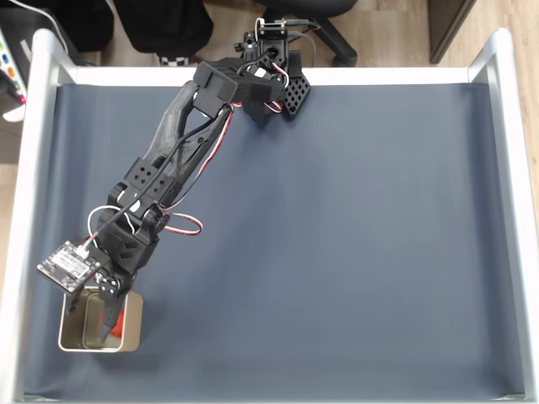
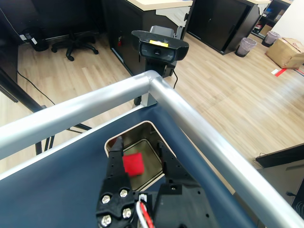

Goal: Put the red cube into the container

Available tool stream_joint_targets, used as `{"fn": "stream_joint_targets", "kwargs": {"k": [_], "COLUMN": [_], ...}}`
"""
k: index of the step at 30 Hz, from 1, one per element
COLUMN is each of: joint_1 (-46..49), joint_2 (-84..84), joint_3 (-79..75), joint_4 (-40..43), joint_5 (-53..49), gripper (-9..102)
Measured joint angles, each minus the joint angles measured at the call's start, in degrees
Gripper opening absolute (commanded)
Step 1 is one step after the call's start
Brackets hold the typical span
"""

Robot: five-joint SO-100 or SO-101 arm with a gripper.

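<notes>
Now red cube (image 2: 132, 164) in container (below open jaws).

No legible text, labels, brands or numbers; yellow strip on webcam (image 2: 159, 43) too blurred to read.

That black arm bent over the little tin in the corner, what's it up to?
The arm's gripper hangs right over the container, a small square tin in a corner of the dark blue table. In the wrist view, the red cube sits inside the tin, beyond the two open fingers; it is already let go. In the fixed view, a bit of red shows inside the tin's outline beside the gripper. So the cube is inside the tin, just dropped.
</notes>
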Motion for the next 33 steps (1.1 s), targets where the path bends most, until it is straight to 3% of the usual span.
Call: {"fn": "stream_joint_targets", "kwargs": {"k": [13, 22, 26, 33], "joint_1": [0.0, -0.26, -2.46, -10.99], "joint_2": [0.0, 0.97, 6.86, 28.04], "joint_3": [0.35, 3.69, 9.84, 28.56], "joint_4": [-1.58, -1.58, -1.58, -1.58], "joint_5": [0.18, 0.18, 0.18, 2.37], "gripper": [26, 8, 0, 0]}}
